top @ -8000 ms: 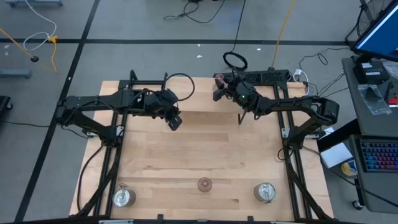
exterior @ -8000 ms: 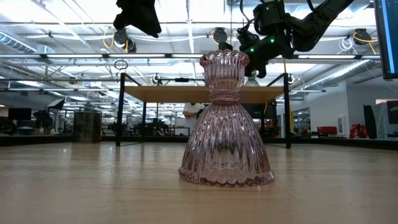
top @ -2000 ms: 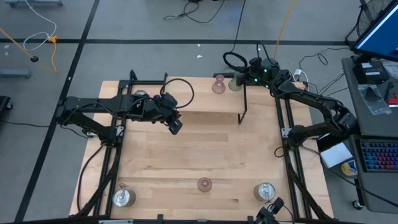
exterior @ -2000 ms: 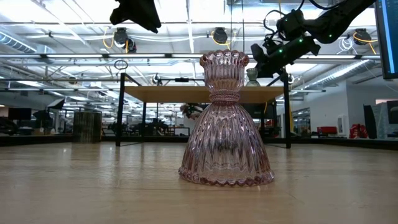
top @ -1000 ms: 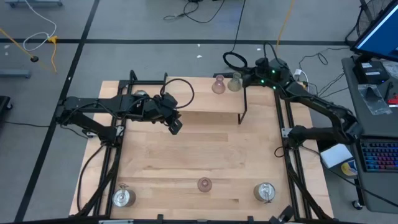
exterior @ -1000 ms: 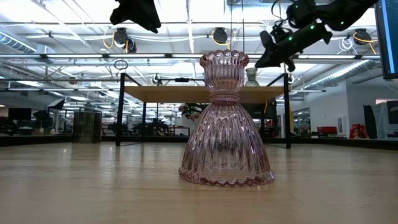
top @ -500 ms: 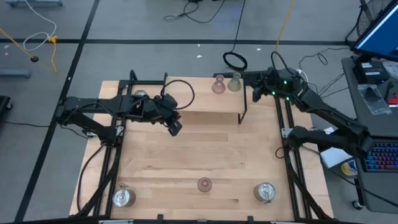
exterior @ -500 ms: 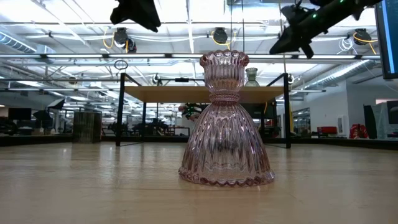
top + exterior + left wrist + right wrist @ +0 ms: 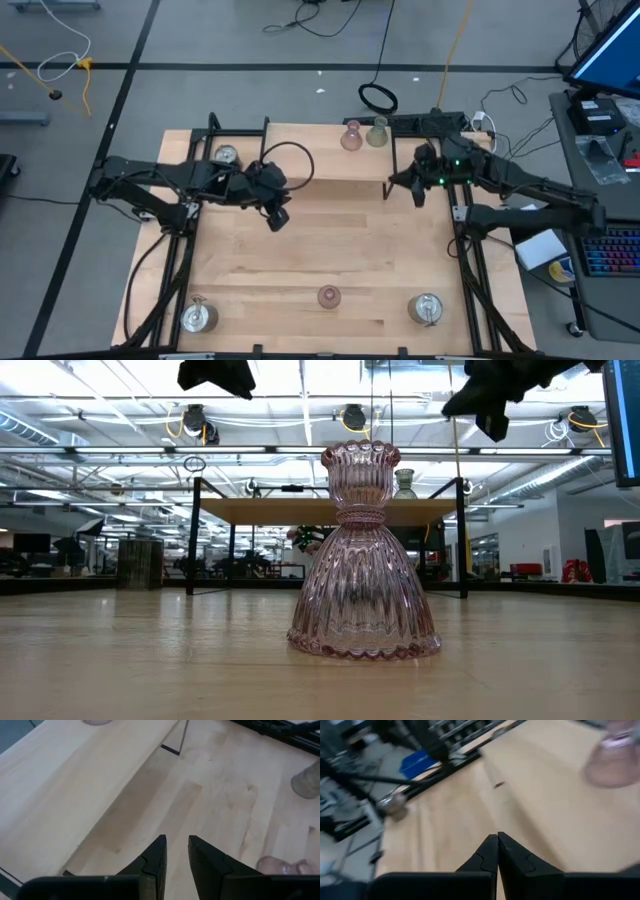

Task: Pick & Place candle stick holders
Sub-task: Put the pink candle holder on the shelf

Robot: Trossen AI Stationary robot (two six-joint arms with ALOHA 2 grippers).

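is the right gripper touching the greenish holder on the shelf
Apart. The high view shows the right gripper off the shelf's edge, with bare wood between it and the greenish holder.

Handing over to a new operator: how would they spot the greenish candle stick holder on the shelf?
Find the raised wooden shelf at the table's far edge. Near its right end two small glassy holders stand side by side; the greenish holder is the right one, nearer the right gripper. Its neighbour is the pink holder.

Raised wooden shelf (image 9: 310, 150) on black wire legs at table's (image 9: 330, 250) far edge. Coiled black cable (image 9: 378, 98) on grey floor beyond. Keyboard (image 9: 612, 250), blue-lit monitor (image 9: 610, 50) at side.
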